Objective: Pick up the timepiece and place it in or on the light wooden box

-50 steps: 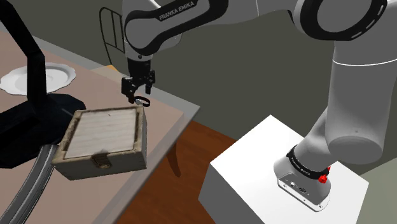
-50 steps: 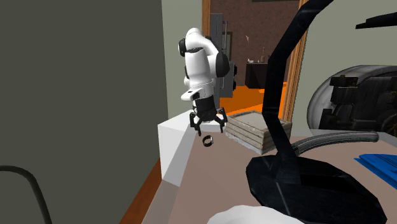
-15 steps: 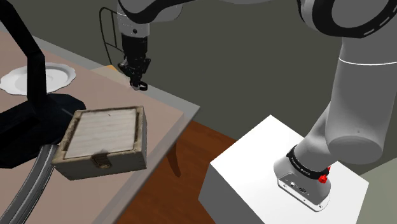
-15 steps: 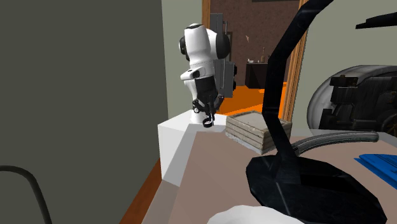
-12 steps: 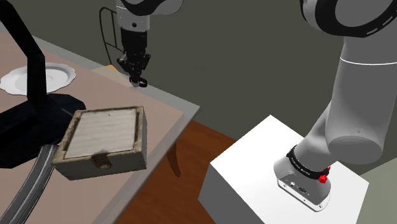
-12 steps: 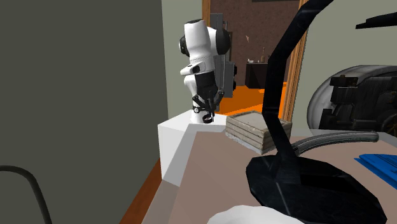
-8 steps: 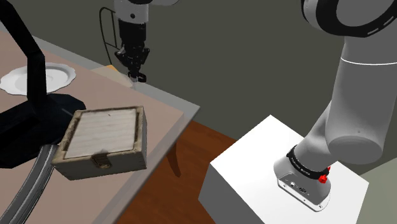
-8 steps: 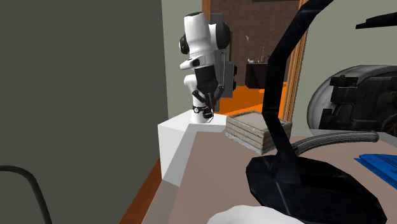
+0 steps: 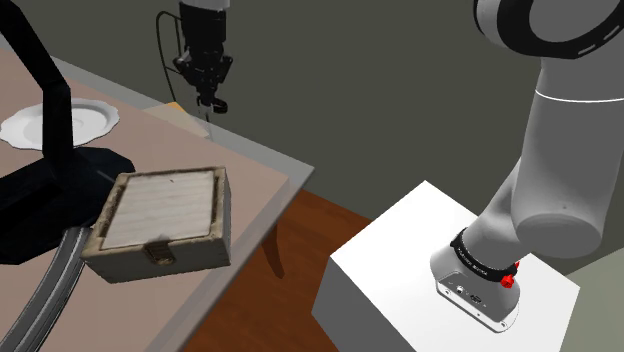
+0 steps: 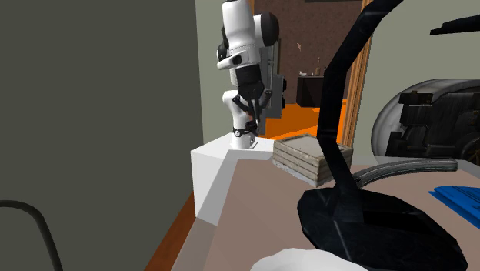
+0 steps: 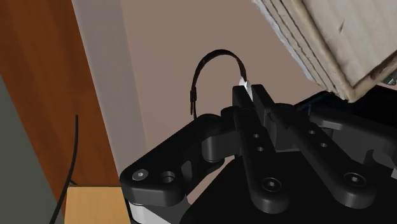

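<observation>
My black gripper (image 9: 211,97) hangs high above the far part of the table, shut on the timepiece, a small wristwatch (image 9: 216,104) with a thin dark strap. In the wrist view the fingers (image 11: 262,108) clasp the watch's white face (image 11: 244,83), and its strap (image 11: 213,60) loops out beyond the tips. The light wooden box (image 9: 165,215), lid closed with a small latch at its front, sits on the table nearer the camera than the gripper. The box's corner (image 11: 331,44) shows past the gripper, and the box (image 10: 304,158) lies below the gripper (image 10: 251,117) in the second exterior view.
A white plate (image 9: 55,122) lies at the shoulder view's far left. A black lamp base (image 9: 60,180) with a tall curved stem stands beside the box, and a grey hose (image 9: 40,290) runs along the near edge. The table's edge (image 9: 290,180) drops to a wooden floor.
The gripper has risen with the watch and drifted slightly toward the shoulder view's left, higher above the table. The box has not moved.
</observation>
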